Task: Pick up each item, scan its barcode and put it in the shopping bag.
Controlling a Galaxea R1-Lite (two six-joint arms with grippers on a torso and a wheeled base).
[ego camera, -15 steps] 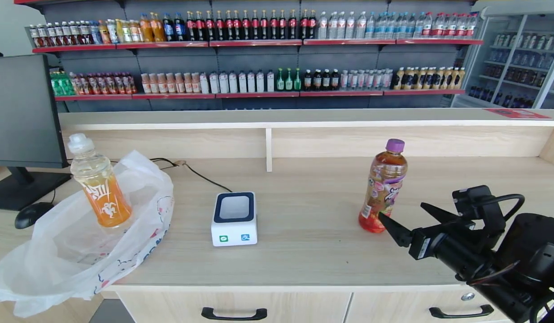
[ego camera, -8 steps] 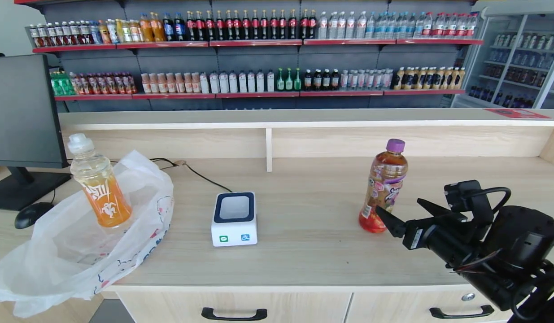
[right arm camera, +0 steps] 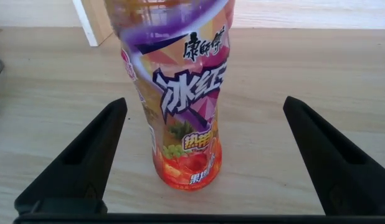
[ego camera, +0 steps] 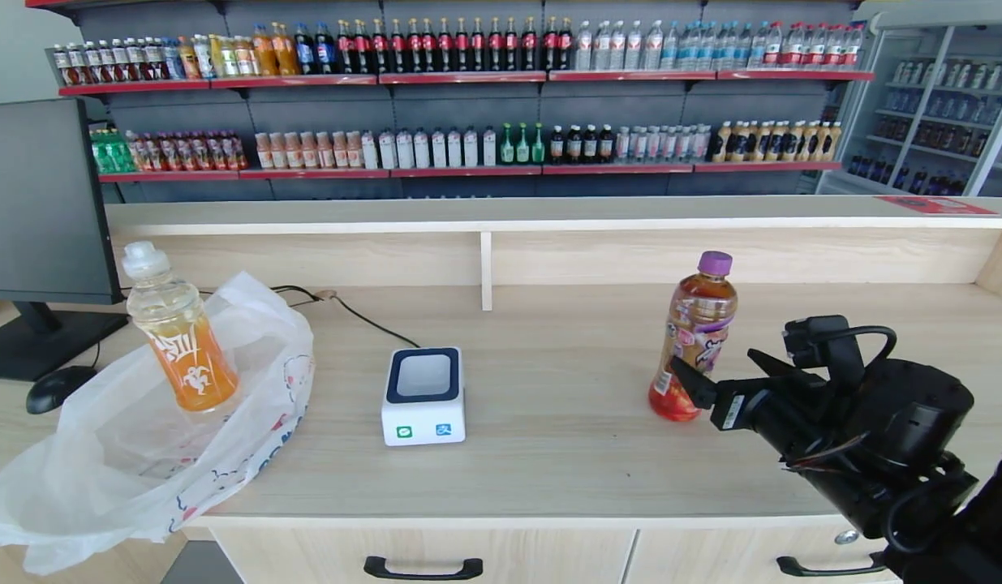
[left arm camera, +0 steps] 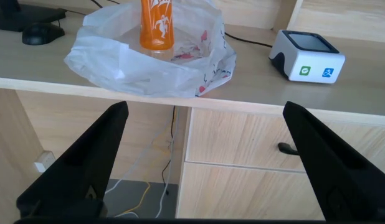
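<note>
Now closing in on the purple-capped tea bottle (ego camera: 695,341), upright on the desk (ego camera: 549,470) at about 3 o'clock from the barcode scanner (ego camera: 424,395) and well apart from it. Not yet gripped, lifted or scanned.

Approached from 4 o'clock by the right hand (ego camera: 714,362), fingers spread wide, nothing held. From the right wrist, bottle between the two fingers, nearer the left one, with a gap on either side. Hard to tell whether the tips are already past the bottle's sides or just short of them.

Over the last second, carried level toward 10 o'clock, from just short of the bottle to right against its lower half in the head view. No shift in the bottle itself, nor in the scanner.

Judged for the task: reach nearly done. Next, probably a little further forward, then a squeeze low on the labelled body, with care not to tip so tall and narrow a bottle.

Out at 9 o'clock from the scanner, orange drink bottle (ego camera: 176,332) standing in the white shopping bag (ego camera: 103,462), same as before, so likely one item done. Left hand (left arm camera: 205,109) open and empty, low before the desk's drawers, facing the bag.
</note>
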